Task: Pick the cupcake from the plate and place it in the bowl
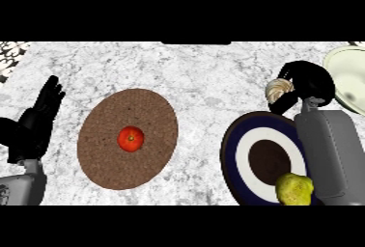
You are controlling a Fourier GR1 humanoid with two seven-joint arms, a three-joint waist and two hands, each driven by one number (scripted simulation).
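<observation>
Right hand [314,79] curled round the cupcake [278,89], bowl [353,82] just beside at far-right corner of table [200,72]: lift over rim b4 letting go.

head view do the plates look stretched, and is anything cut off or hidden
In the head view the brown plate and the blue-and-white plate look taller than wide; also in the head view the bowl is cut by the right edge and the right hand partly hides the cupcake.
</observation>
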